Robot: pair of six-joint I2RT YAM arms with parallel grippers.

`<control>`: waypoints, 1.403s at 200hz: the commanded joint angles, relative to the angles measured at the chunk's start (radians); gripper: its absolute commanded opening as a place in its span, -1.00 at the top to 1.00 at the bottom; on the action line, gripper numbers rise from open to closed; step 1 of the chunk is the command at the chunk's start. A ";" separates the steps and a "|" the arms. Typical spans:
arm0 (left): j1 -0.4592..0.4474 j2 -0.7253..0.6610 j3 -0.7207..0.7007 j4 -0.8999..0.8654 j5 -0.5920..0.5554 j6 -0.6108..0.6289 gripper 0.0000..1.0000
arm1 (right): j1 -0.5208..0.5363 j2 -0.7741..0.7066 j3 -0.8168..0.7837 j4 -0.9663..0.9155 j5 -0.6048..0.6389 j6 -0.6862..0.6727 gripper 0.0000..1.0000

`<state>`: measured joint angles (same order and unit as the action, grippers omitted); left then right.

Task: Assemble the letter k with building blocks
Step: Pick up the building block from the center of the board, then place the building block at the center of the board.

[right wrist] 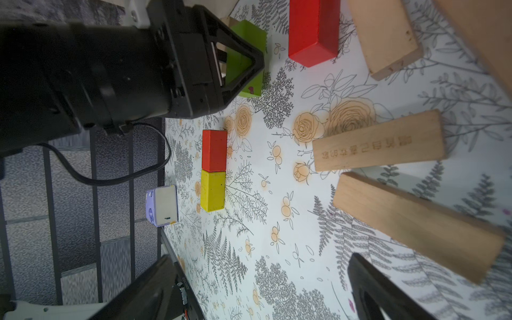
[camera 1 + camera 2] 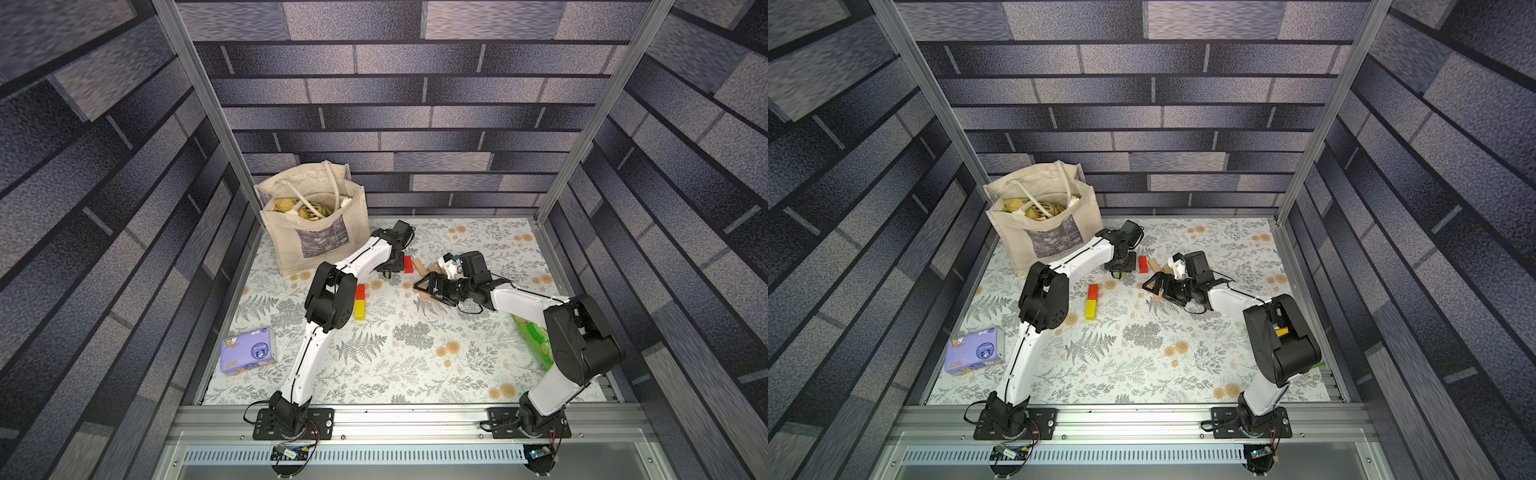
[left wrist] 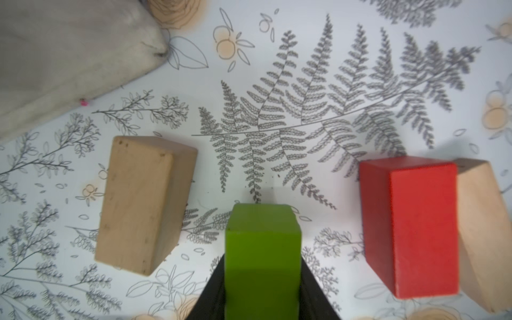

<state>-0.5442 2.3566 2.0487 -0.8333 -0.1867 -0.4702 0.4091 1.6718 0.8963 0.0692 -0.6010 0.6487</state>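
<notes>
Left pincer (image 3: 262,266) clamps green block (image 3: 262,230), likely next for the stem (red block (image 1: 214,151), yellow block (image 1: 212,190) lie end to end). Right pincer (image 2: 428,289) wide, empty, over plain blocks (image 1: 379,141).

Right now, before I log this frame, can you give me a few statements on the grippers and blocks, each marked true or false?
1. The left gripper is shut on the green block. True.
2. The right gripper holds a block. False: its jaws stand open, holding nothing.
3. The yellow block lies end to end with a red block. True.
4. The purple tissue pack sits inside the tote bag. False: it lies on the table, apart from the bag.
</notes>
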 commanded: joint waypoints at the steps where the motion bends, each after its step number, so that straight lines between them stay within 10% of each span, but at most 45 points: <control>1: -0.015 -0.131 -0.027 -0.017 0.004 0.027 0.34 | -0.006 -0.045 -0.029 0.026 -0.013 0.019 -1.00; 280: -0.346 -1.110 -1.184 0.067 -0.167 -0.287 0.34 | 0.376 -0.320 -0.354 0.176 0.314 0.241 -1.00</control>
<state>-0.8631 1.3132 0.8932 -0.7174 -0.2996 -0.6903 0.7456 1.3571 0.5613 0.1928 -0.3408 0.8608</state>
